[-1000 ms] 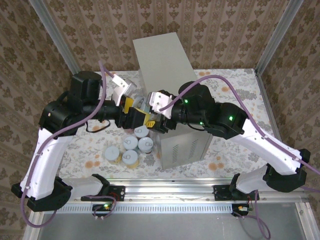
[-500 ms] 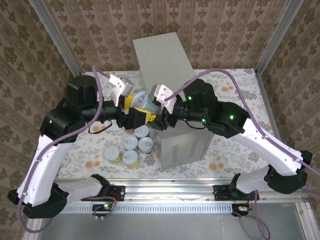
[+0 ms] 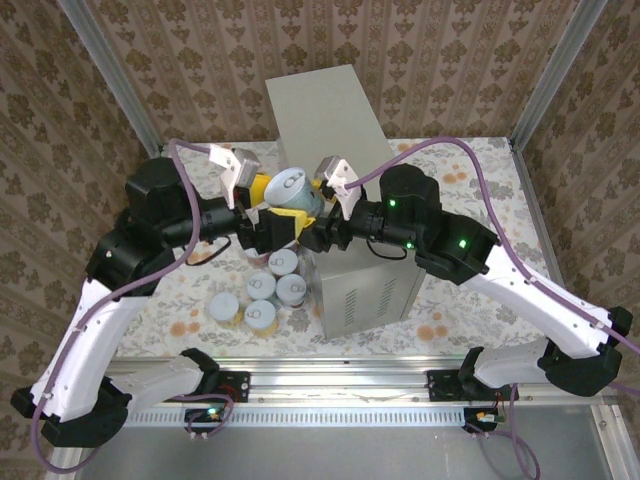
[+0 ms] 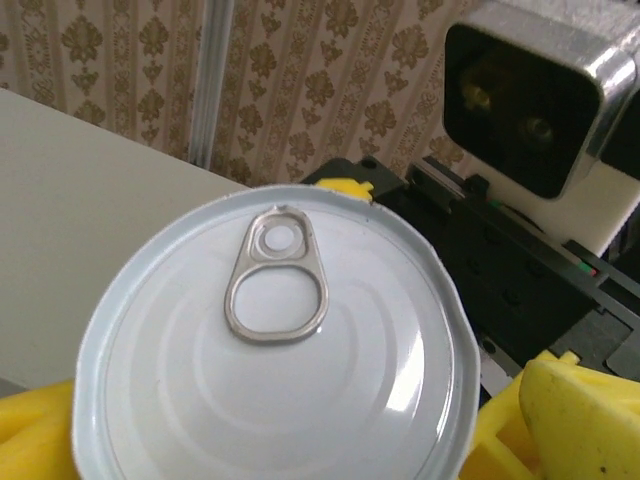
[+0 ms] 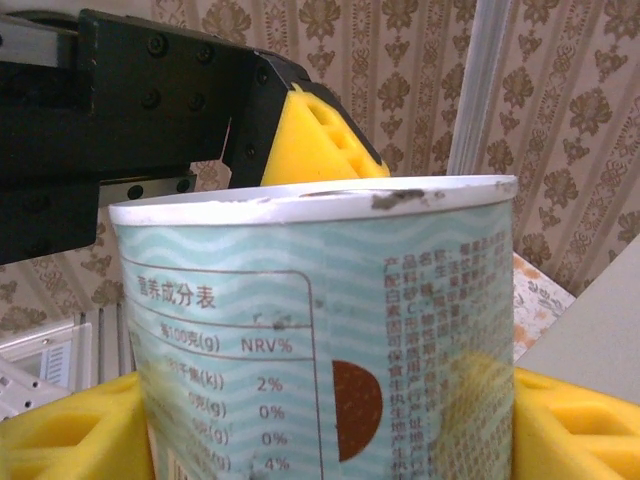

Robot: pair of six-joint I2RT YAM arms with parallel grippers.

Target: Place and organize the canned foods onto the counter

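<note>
A can with a pale blue label hangs in the air at the left edge of the counter, a tall grey box. My right gripper is shut on it; its yellow pads press both sides of the blue-labelled can. My left gripper stands open around the same can. The can's pull-tab lid sits between the left gripper's yellow fingers, with a dark gap on the right side. Several more cans stand on the floral cloth below.
The counter's near end face has vent slits. The loose cans cluster on the floral floor cloth close against the counter's left side. Patterned walls and metal frame posts enclose the cell. The counter's top is bare.
The left gripper's jaws have spread apart off the can while the right gripper closed on it. Both wrists rose and the can tilted up beside the counter's left edge.
</note>
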